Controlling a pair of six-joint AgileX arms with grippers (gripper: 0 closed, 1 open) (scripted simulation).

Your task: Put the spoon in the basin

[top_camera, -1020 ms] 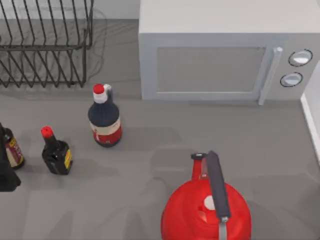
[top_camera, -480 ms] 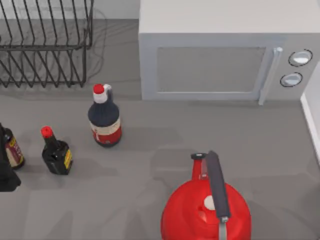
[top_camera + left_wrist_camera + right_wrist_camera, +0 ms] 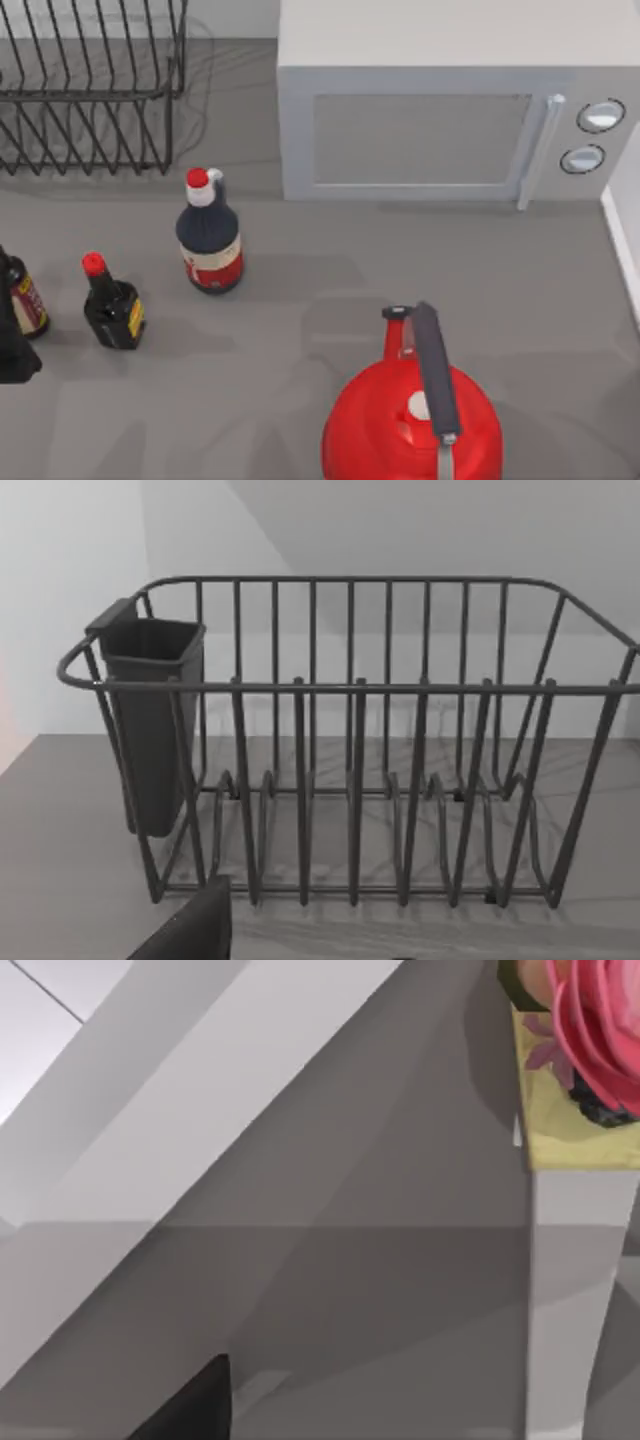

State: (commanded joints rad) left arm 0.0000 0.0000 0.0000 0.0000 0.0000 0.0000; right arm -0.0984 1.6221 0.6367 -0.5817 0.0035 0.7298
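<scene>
Evidently nothing has been started: neither spoon nor basin can be located. A black wire dish rack (image 3: 90, 90) occupies the grey countertop's (image 3: 300, 300) far-left corner. Gripper states cannot be told.

rack: black wire dish rack (image 3: 95, 90) at the table's far left, a dark grey plastic cutlery cup (image 3: 150, 720) hung on one end wall
microwave: pale grey box microwave (image 3: 450, 100) at the back, door shut, two round knobs at its right
bottles: large dark sauce bottle with red cap (image 3: 209, 235) in front of the rack; small dark bottle with red cap (image 3: 112, 303) to its left; another dark bottle (image 3: 22, 295) at the left edge
kettle: red round kettle with a dark grey handle (image 3: 415, 415) at the near edge
surface: grey table (image 3: 330, 270)
</scene>
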